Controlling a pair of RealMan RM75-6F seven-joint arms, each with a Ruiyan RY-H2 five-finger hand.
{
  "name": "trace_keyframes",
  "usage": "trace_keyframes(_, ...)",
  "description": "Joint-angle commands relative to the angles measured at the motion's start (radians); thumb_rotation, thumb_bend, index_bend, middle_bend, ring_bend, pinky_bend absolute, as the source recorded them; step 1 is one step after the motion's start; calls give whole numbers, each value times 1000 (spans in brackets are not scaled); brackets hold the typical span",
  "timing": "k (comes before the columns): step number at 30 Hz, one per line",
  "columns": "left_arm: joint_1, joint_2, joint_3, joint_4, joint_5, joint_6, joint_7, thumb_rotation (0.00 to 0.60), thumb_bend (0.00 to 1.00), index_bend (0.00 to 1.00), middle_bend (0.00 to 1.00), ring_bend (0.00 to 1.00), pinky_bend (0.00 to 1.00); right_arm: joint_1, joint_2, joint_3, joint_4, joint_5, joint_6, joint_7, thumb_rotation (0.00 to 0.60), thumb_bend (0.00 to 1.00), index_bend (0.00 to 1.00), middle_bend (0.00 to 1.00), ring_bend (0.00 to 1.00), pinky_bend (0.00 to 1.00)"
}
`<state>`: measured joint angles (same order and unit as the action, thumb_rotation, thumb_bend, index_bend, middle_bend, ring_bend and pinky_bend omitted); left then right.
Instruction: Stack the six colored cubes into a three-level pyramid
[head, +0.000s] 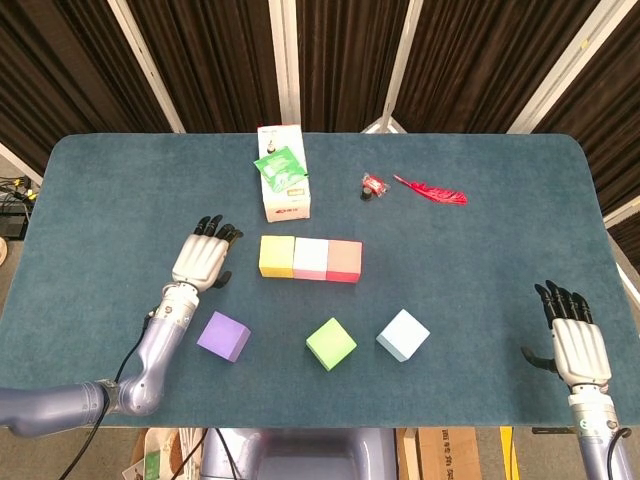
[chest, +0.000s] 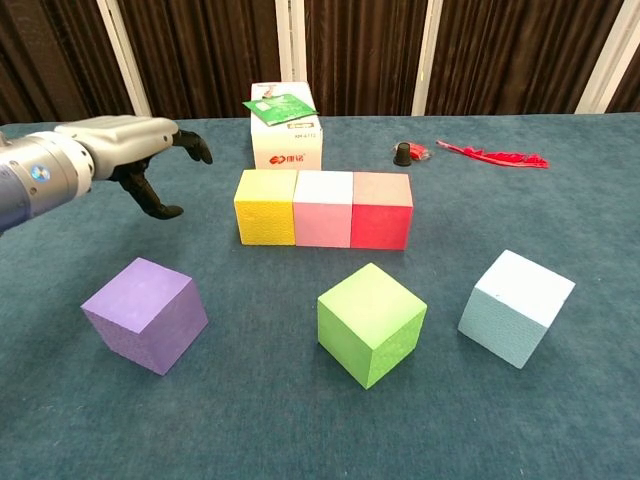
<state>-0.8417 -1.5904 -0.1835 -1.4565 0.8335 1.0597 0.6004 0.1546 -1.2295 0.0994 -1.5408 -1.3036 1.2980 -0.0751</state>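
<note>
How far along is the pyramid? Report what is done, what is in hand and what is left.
Done: the base row. The yellow cube, pink cube and red cube sit side by side, touching. In hand: nothing; the left robot hand hovers open left of the row, the right robot hand is open, far off. Left: the purple cube, green cube and light blue cube lie loose, unstacked.
</note>
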Motion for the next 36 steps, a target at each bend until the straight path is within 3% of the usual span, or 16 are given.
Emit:
trace_keyframes(1,0,-15,3,10,1,-2,-1,600,402,217,188,0,0,0,1,0,1,-1,-1,4,600,235,0,0,0,0)
trace_keyframes(20,-27,-129,0,74,-35,-28,49,600,402,168,188,0,0,-2,11,3,2,-2,0,27,600,235,0,0,0,0)
trace_keyframes(29,-27,-138,0,79,-28,-27,53,600,402,158,188,0,0,-2,13,2,1,-3,1,29,600,235,0,0,0,0)
trace_keyframes(36,-11,-97,-7,39,-12,13,63,600,402,242,187,0,0,-2,12,0,1,-8,2,31,600,235,0,0,0,0)
